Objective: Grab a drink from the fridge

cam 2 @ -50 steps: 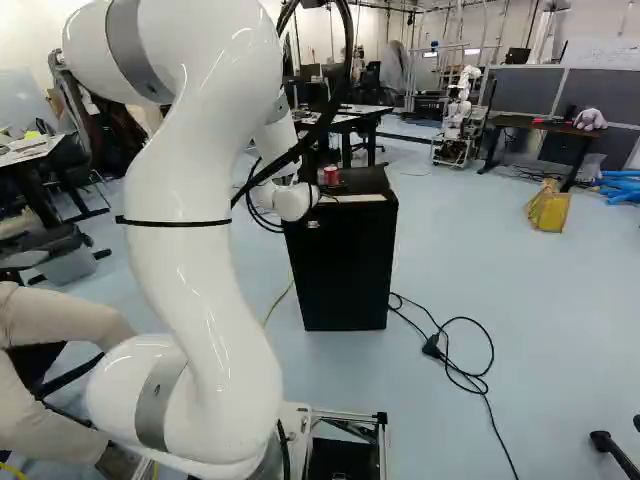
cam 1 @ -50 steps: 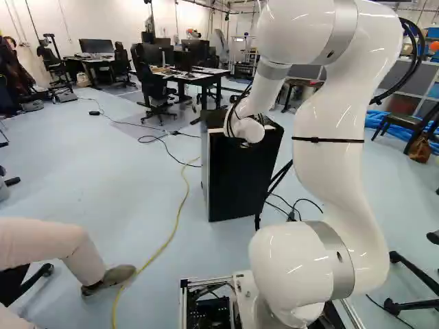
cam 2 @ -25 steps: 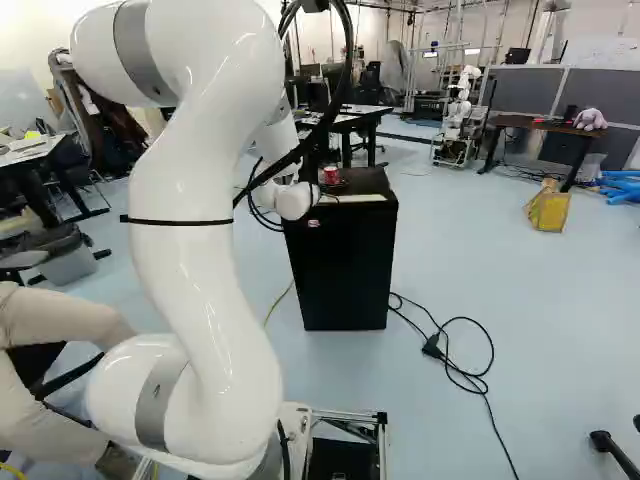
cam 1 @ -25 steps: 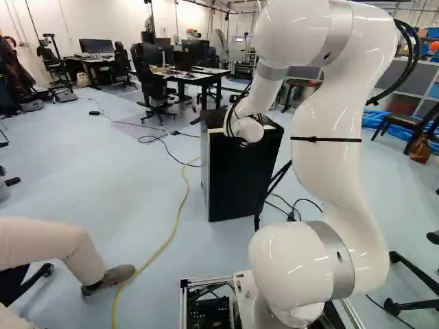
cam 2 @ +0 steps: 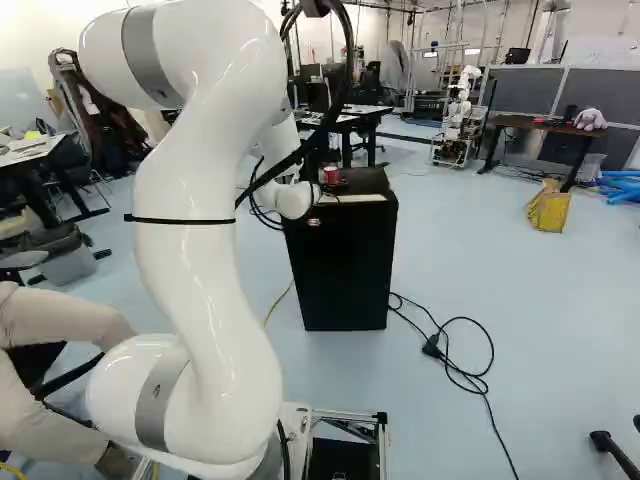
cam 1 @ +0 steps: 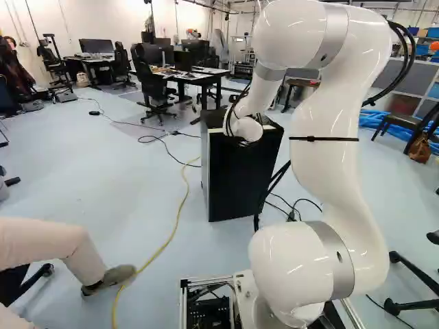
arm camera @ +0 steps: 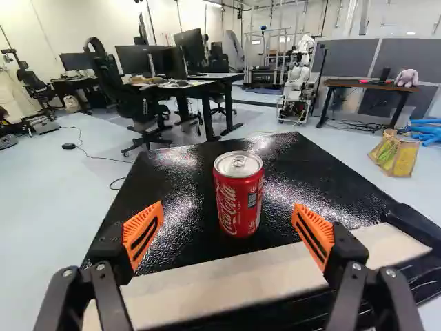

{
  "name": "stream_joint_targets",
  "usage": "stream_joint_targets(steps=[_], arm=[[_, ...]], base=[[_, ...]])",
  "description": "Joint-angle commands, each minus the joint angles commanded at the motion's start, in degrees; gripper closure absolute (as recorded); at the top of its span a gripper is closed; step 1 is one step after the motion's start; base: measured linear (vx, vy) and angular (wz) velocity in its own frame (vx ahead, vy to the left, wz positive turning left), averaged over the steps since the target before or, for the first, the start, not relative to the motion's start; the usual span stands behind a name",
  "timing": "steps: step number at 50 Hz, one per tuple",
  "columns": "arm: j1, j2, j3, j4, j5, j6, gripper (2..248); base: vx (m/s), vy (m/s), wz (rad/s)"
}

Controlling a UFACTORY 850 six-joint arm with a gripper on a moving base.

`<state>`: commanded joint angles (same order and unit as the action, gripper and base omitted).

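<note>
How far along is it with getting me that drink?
Reaching looks done: the open claw is at the top of the black fridge. Lining up is in hand, with the red can upright on the fridge, ahead of the spread fingers. Closing on it and lifting are left; nothing is gripped.

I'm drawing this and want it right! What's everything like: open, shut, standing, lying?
Drink can: standing upright, top looks unopened.
Pincer: open, one finger either side of the can's near side, not touching it.
Fridge: upright.
Yellow cable: lying on the floor, curving.
</note>
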<state>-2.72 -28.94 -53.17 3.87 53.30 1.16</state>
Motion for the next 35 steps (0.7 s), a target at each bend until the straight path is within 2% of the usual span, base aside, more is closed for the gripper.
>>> stream_joint_targets(steps=[35], arm=[[-0.78, -1.76, -2.32, -1.03, 0.34, 0.0, 3]], base=[[0.0, 0.0, 0.0]])
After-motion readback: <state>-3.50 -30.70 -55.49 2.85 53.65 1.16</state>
